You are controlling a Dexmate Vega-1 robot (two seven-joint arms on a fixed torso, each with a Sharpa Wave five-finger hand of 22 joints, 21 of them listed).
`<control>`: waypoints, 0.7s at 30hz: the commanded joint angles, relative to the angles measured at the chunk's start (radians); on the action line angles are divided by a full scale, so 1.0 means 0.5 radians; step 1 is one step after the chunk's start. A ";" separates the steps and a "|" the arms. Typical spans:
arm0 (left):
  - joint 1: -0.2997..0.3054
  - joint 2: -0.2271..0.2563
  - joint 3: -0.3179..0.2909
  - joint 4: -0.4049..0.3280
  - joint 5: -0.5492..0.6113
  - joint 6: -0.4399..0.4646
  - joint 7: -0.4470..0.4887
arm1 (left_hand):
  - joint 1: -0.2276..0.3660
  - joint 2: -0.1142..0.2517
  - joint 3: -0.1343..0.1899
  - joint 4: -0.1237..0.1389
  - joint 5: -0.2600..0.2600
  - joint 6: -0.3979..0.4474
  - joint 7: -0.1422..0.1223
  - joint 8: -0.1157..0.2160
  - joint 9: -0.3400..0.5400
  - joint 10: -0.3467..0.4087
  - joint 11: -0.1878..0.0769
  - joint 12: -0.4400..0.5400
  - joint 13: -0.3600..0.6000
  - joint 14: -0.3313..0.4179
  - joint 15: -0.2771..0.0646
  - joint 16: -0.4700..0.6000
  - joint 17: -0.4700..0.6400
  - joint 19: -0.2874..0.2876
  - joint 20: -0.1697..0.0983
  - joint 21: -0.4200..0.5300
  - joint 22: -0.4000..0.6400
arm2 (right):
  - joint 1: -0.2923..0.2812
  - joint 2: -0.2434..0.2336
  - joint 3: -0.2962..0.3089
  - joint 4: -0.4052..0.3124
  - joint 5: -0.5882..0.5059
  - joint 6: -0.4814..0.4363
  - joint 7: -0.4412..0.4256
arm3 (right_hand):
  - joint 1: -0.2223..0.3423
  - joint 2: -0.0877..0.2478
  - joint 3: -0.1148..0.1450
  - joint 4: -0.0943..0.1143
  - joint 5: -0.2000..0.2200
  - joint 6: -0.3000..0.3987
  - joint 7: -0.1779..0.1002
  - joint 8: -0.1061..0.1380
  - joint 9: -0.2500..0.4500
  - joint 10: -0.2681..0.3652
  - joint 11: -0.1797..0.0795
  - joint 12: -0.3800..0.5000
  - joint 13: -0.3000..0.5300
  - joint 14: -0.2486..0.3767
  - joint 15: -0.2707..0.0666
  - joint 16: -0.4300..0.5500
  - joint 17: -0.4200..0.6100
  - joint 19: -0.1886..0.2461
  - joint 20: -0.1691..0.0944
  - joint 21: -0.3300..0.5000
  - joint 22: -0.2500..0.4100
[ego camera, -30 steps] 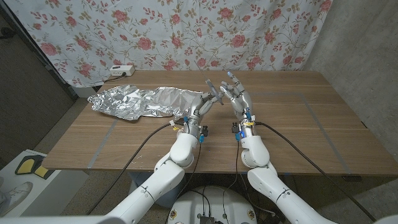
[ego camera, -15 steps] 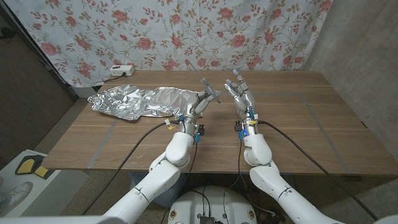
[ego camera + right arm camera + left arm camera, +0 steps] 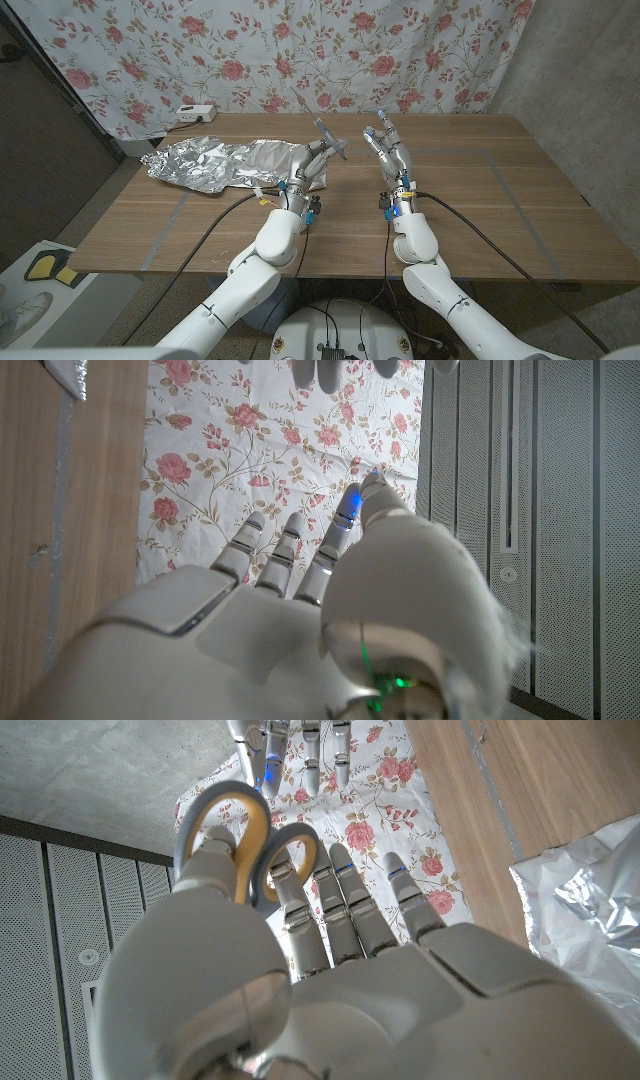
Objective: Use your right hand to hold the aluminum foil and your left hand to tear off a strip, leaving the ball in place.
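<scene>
- Wood-grain table (image 3: 470,215) runs from your near edge out to a flowered curtain (image 3: 300,50) at the back.
- Nearest you, your two hands are raised side by side over the middle of the table.
- Your left hand (image 3: 318,160) grips a pair of scissors (image 3: 328,138); the left wrist view shows its yellow and grey handle loops (image 3: 245,830) threaded on the fingers.
- Your right hand (image 3: 388,150) holds nothing, fingers apart and pointing up, well clear of the foil.
- One crumpled sheet of aluminum foil (image 3: 225,163) lies on the table beyond and to the left of your left hand, long axis running left to right, its near end just beside that hand.
- Your left hand is the nearer one; the right must cross toward it to pin the foil.
- I can't pick out a ball.
- Farthest back, one small white box (image 3: 191,112) sits by the curtain.
</scene>
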 commanded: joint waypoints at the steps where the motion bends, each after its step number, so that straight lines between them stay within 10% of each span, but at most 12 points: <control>1: 0.088 0.105 -0.083 -0.231 -0.034 0.105 0.012 | 0.134 0.166 0.116 0.105 0.028 0.005 -0.001 0.028 0.025 0.562 -0.248 0.117 0.024 0.081 -0.054 -0.013 -0.005 -0.003 0.004 0.011 -0.002 | 0.010 -0.014 0.015 0.010 -0.010 -0.022 -0.017 | -0.026 -0.002 -0.002 0.015 0.003 -0.017 -0.002 -0.001 0.005 -0.029 0.000 -0.012 0.001 -0.013 -0.334 -0.011 0.005 0.000 0.011 0.011 0.003; 21: 0.276 0.196 -0.233 -0.352 -0.012 0.010 0.063 | -0.112 0.199 0.092 0.196 0.132 -0.034 0.010 0.205 0.310 0.524 -0.240 0.357 0.289 0.132 -0.005 -0.015 0.118 -0.028 0.044 0.015 -0.005 | -0.021 -0.039 0.018 -0.045 -0.022 -0.106 -0.070 | -0.072 -0.001 0.000 0.020 0.004 -0.072 0.011 -0.001 0.005 -0.091 -0.002 -0.056 0.005 -0.051 -0.333 -0.026 -0.003 -0.003 0.010 0.012 0.003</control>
